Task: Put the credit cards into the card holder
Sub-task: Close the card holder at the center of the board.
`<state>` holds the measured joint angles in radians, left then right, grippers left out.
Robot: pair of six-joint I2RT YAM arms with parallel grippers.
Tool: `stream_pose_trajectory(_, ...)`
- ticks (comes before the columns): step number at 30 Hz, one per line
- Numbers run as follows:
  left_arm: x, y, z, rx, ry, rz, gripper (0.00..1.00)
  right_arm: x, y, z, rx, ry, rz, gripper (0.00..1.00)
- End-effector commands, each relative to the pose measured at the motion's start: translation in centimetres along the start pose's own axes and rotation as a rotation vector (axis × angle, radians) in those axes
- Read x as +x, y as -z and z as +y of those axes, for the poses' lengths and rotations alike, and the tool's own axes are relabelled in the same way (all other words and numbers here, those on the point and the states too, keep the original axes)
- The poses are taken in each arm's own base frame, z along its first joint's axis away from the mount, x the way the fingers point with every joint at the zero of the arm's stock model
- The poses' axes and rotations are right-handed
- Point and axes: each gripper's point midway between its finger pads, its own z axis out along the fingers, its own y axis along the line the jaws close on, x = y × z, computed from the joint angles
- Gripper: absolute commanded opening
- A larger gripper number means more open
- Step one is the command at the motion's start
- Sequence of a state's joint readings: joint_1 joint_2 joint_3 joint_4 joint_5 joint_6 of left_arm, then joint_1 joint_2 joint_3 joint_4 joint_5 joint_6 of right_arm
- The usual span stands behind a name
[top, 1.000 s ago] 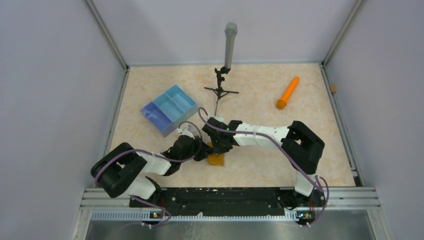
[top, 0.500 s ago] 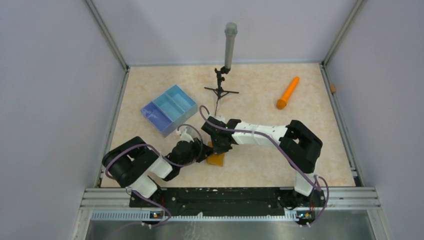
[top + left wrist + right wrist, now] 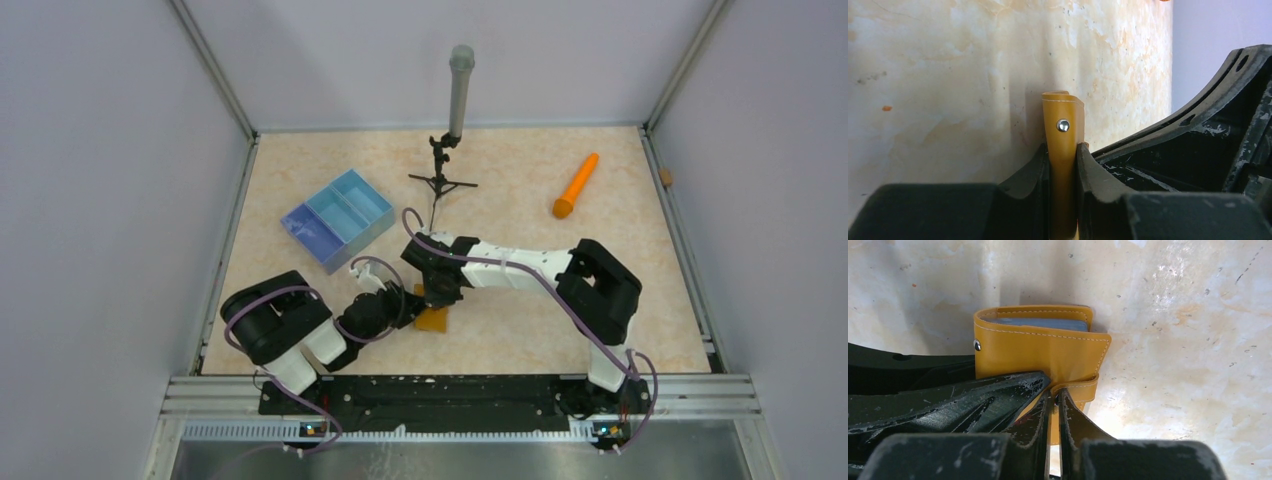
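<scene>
Grips the card holder (image 3: 1040,347) from two sides at once. Clamps with the left gripper (image 3: 1063,150), jaws closed tight on the folded mustard-orange holder, its spine side set on edge between them, with a round metal snap stud (image 3: 1063,125) just past the jaw tips and the holder's far edge curling over slightly beyond that. Pinches with the right gripper (image 3: 1055,395) as well, jaws drawn almost together on the thin snap tab (image 3: 1075,385) wrapping round from the holder's edge and running back between the tips. Holds the folded body just beyond the right jaw tips and a little to their left, stitched outer face toward the jaws, with a greyish-blue strip (image 3: 1035,323) peeking from the fold at the side farthest from the jaws; cannot tell whether pocket lining or a card. Meets the left gripper's black finger immediately left of the right jaws, at the holder's near left corner. Cannot tell whether resting on the marbled table (image 3: 520,330) or lifted just clear of it. Leaves the rest well apart from both pairs of jaws: nearest the left jaws, a blue divided tray (image 3: 337,220); behind the right gripper's wrist, away from its jaw tips, a grey cylinder on a black tripod stand (image 3: 458,90); farthest from either pair, an orange cone-shaped stick (image 3: 577,186).
</scene>
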<state>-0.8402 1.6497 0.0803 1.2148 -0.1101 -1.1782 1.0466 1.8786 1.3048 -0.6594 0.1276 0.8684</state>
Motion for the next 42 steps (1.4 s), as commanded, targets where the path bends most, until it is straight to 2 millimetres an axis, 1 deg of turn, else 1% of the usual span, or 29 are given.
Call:
stream_pose_trajectory(1, 3.0, 1.0, 4.2, -0.160, -0.078, 0.118, 0.00, -0.1, 0.1, 11.3, -0.378, -0.045, -0.052, 0.07)
stream_pose_trajectory(5, 2.6, 1.2, 5.1, -0.221, -0.093, 0.107, 0.00, -0.6, 1.8, 9.2, -0.299, -0.023, -0.107, 0.12)
stream_pose_trajectory(7, 2.5, 1.2, 5.4, -0.251, -0.093, 0.105, 0.00, -0.5, 2.5, 8.5, -0.280, -0.016, -0.113, 0.13)
stream_pose_trajectory(12, 2.4, 1.3, 6.3, -0.330, -0.090, 0.106, 0.00, -0.4, 4.5, 8.0, -0.275, 0.002, -0.132, 0.18)
stream_pose_trajectory(17, 2.5, 1.2, 6.8, -0.361, -0.080, 0.107, 0.00, -0.6, 6.9, 7.5, -0.297, 0.000, -0.165, 0.23)
stream_pose_trajectory(19, 2.5, 1.1, 6.9, -0.364, -0.081, 0.109, 0.00, -0.8, 7.6, 6.9, -0.284, -0.004, -0.180, 0.23)
stream_pose_trajectory(23, 2.6, 1.0, 6.9, -0.368, -0.082, 0.113, 0.00, -1.1, 8.3, 4.3, -0.189, -0.010, -0.222, 0.25)
stream_pose_trajectory(25, 2.6, 1.1, 7.0, -0.369, -0.084, 0.114, 0.00, -1.4, 8.3, 3.5, -0.179, -0.022, -0.240, 0.28)
stream_pose_trajectory(30, 2.7, 1.1, 7.1, -0.373, -0.085, 0.118, 0.00, -2.4, 7.0, 2.0, -0.183, -0.041, -0.253, 0.28)
stream_pose_trajectory(36, 2.8, 1.0, 7.0, -0.373, -0.088, 0.124, 0.00, -3.3, 5.1, 1.5, -0.178, -0.018, -0.247, 0.25)
stream_pose_trajectory(42, 2.9, 1.0, 7.1, -0.374, -0.092, 0.130, 0.00, -3.6, 3.6, -0.2, -0.158, -0.061, -0.238, 0.23)
